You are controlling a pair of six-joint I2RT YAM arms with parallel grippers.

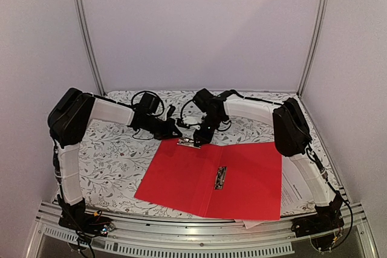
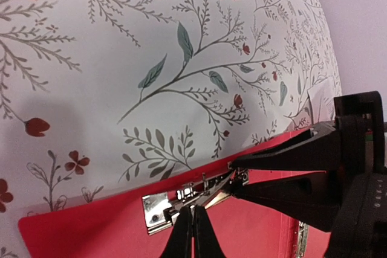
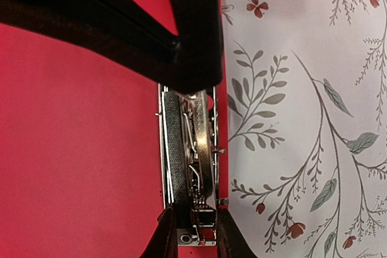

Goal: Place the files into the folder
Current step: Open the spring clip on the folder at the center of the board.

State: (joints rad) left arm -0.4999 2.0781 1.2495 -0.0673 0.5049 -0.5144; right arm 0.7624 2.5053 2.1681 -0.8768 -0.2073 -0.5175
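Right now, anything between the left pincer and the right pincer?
Just the metal clip on the folder; left wrist view shows the left pincer and right pincer meeting on it.

My right gripper [image 3: 196,240] straddles the metal clip [image 3: 187,143] at the red folder [image 3: 78,149] edge, seemingly pinching it, floral cloth [image 3: 302,89] alongside

Red folder [image 1: 181,179] lies open flat on the table [image 1: 115,161], slightly skewed. Metal spine clip [image 1: 221,177] sits at its centre fold, edge clip [image 1: 188,143] at the far edge. Files [image 1: 294,190] are white printed sheets under it, showing at the right.
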